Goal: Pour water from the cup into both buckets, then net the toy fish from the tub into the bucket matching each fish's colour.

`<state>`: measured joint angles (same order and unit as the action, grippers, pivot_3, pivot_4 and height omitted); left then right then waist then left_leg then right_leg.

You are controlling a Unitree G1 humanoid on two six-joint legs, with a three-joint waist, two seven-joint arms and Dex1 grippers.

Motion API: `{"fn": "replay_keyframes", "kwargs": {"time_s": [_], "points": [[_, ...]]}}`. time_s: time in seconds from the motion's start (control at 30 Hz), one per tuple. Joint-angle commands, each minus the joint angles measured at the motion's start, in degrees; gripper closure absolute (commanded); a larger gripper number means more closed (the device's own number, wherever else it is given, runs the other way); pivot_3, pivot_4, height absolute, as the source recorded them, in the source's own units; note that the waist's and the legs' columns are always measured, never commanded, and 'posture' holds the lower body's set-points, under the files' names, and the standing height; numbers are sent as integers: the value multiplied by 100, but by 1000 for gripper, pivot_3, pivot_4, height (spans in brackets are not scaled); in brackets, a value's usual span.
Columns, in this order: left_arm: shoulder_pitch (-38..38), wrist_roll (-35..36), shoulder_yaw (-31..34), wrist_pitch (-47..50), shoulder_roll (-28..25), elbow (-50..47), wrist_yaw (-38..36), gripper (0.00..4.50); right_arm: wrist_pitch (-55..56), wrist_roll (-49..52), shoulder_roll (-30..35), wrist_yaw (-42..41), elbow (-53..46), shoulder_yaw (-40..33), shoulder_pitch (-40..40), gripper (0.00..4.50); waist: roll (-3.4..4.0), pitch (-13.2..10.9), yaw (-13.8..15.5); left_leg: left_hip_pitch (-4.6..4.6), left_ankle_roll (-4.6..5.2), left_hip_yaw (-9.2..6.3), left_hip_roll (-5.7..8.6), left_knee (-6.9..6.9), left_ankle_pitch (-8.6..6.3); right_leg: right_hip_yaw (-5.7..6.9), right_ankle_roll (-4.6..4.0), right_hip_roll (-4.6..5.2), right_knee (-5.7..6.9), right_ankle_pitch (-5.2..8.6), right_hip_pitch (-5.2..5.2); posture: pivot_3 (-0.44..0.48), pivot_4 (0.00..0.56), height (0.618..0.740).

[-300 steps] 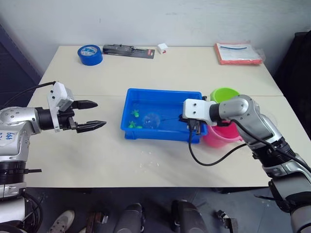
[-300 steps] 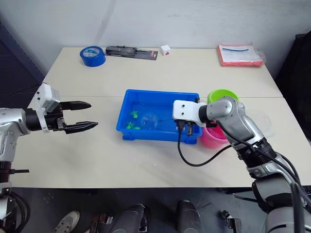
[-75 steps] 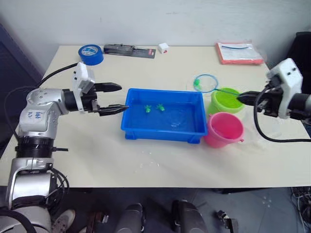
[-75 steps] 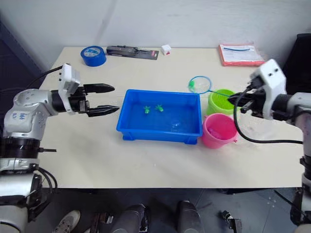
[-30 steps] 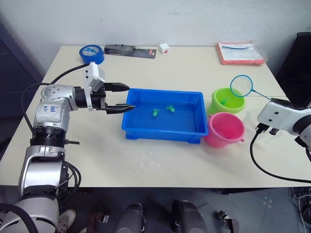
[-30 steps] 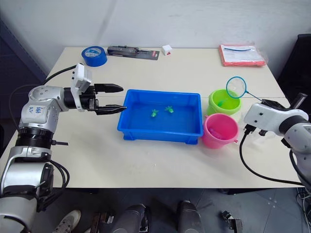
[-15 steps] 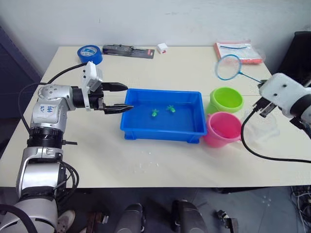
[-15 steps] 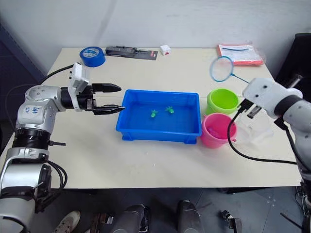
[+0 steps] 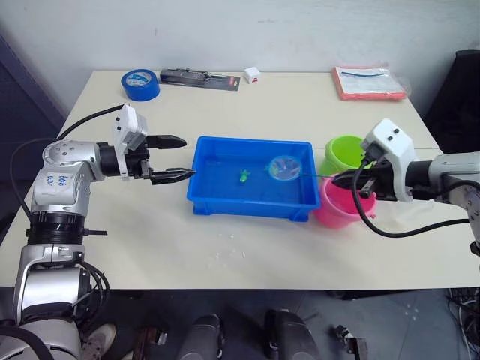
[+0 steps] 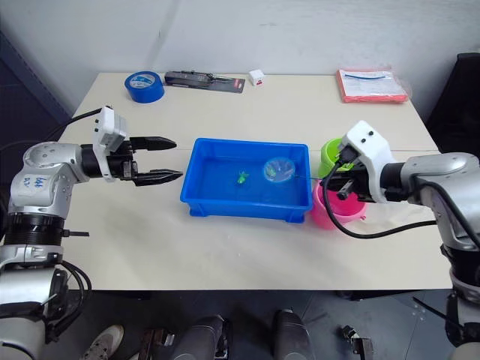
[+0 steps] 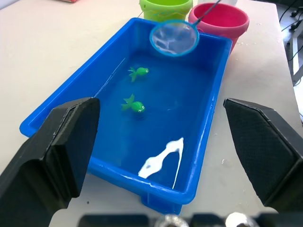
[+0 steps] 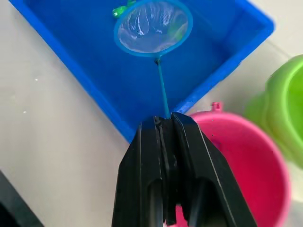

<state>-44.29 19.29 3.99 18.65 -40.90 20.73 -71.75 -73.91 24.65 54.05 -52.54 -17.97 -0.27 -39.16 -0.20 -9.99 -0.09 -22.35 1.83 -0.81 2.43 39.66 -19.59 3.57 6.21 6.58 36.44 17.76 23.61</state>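
Right gripper (image 12: 165,124): fingers pressed together on the net's thin handle, hanging over the pink bucket (image 9: 341,204). Handle runs out toward 9 o'clock, across the tub's right wall.

Net (image 9: 283,168): ring held over the tub's right half, above the water, tilted slightly. In the right wrist view a green fish (image 12: 119,10) sits just past the ring's far edge, partly hidden behind it. Cannot tell whether the mesh touches the water.

Tub (image 9: 204,204): mid-table, long side running 9 to 3 o'clock. Water inside. Two green fish show in the left wrist view, one (image 11: 134,105) near mid-tub, the other (image 11: 138,72) nearer the net.

Green bucket (image 9: 344,152): at 3 o'clock of the tub, just beyond the pink one. The two buckets touch or nearly touch, and the pink one sits against the tub's right end.

Left gripper (image 9: 171,158): fingers spread wide, holding nothing, hovering just off the tub's left end at 9 o'clock, pointing toward it.

Table (image 9: 247,247): far edge carries a tape roll (image 9: 139,84) at 11 o'clock and a red folder (image 9: 367,82) at 1 o'clock.
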Motion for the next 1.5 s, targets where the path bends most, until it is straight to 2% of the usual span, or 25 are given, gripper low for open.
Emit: {"fn": "replay_keyframes", "kwargs": {"time_s": [0.03,0.43,0.73,1.1,1.4,1.5], "points": [[87,171,225,69,-123,-342,104,0,-471,160,10,151,102,154,-296,3703,0,0,0,0,0,0,0,0,0,0,0,0,0,0,1,0,150,737],[409,272,333,201,-196,-712,283,0,-879,418,433,-72,597,1097,-943,3703,0,0,0,-4,0,0,4,-2,0,-1,0,1,-2,0,5,0,150,737],[499,63,70,61,-208,-729,257,0,-1205,295,-22,407,1115,1503,-1242,3703,0,0,-10,-4,-1,2,2,-1,0,-3,0,1,0,0,7,0,150,737],[353,127,67,112,-231,-722,288,0,-1191,-133,-1131,1603,1685,1121,-1390,3703,0,0,-14,-4,-1,2,6,0,0,1,0,-3,5,0,9,0,150,737],[354,175,111,138,-221,-758,334,0,-779,-287,-1601,2099,1896,612,-1432,3703,0,0,-17,-4,-1,-1,12,-1,0,3,0,-5,9,0,9,0,150,737],[334,197,111,136,-197,-749,342,0,-800,-224,-1561,2083,1729,486,-1381,3703,0,0,-19,-4,-1,-1,12,-2,0,3,0,-6,11,0,11,0,150,737]]}}
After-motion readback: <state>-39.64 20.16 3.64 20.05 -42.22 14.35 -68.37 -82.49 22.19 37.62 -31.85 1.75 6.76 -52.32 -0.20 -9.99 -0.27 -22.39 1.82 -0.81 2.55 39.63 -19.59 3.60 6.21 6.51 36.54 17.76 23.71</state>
